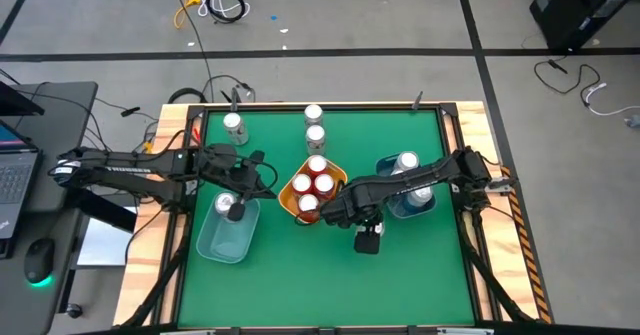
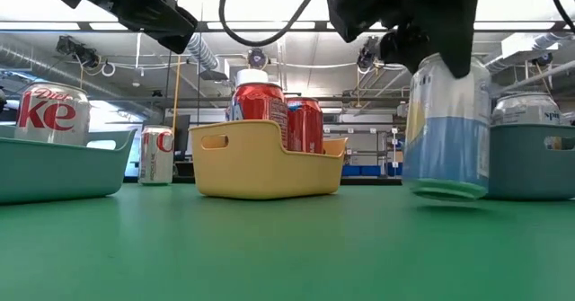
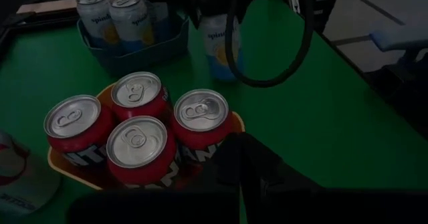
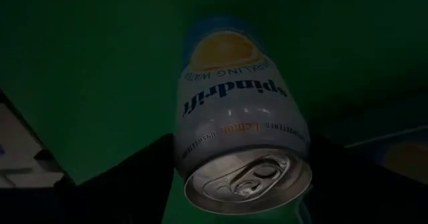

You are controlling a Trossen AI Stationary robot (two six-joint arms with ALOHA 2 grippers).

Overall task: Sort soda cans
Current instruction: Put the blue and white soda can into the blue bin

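High view shows a green table framed in pale wood, on a grey floor crossed by dark lines, with cables lying loose at twelve o'clock. At nine o'clock a laptop and a mouse sit on a side desk. The left gripper, jaws closed on nothing, hangs between a translucent bin holding a silver can and the yellow bin at the centre, which carries four red cans. Three more silver cans stand toward twelve o'clock. The right gripper, at five o'clock from the yellow bin, has its jaws around a light blue can, held just clear of the table. At three o'clock a blue-grey bin holds more blue cans. Low view shows ceiling ducts and shelving behind.
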